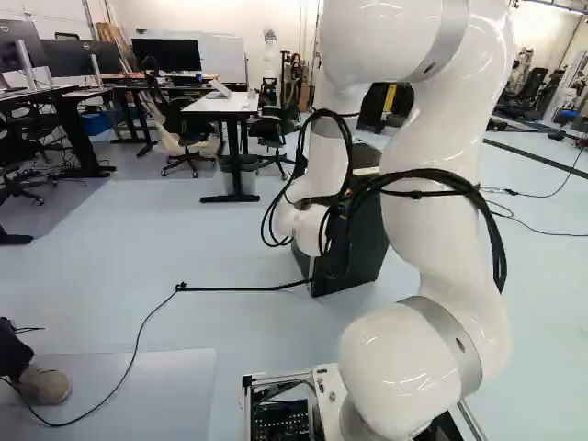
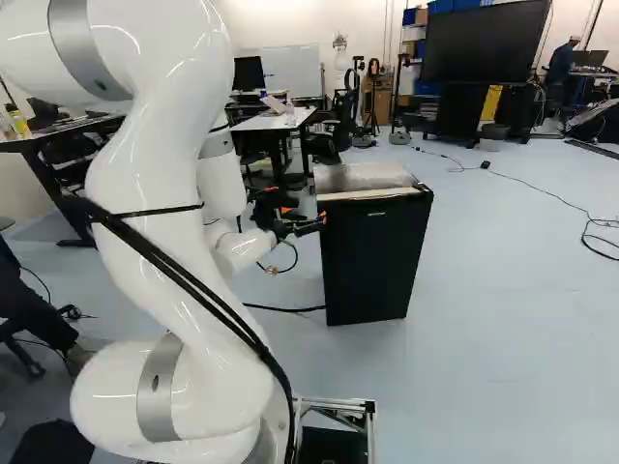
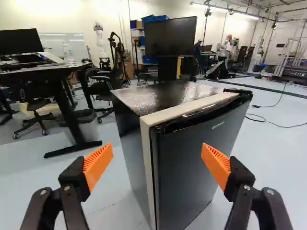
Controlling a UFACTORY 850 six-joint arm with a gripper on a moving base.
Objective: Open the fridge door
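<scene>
Fridge (image 3: 158,98) at twelve o'clock, fingers apart

Counting from the gripper (image 2: 310,222), with twelve straight ahead, the fridge stands upright just beyond the fingertips. Its door (image 3: 189,167) looks closed, though the seam is hard to read. The fingers are spread, orange pads (image 3: 98,165) facing across a gap, grasping nothing. A desk (image 3: 53,72) stands at ten, a screen (image 3: 170,37) beyond the fridge at twelve.

The near bottom corner of the fridge (image 3: 182,177) is cut off in the wrist view. In the left base view, the arm (image 1: 423,220) partly hides the fridge, its upper reach cut off above.
</scene>
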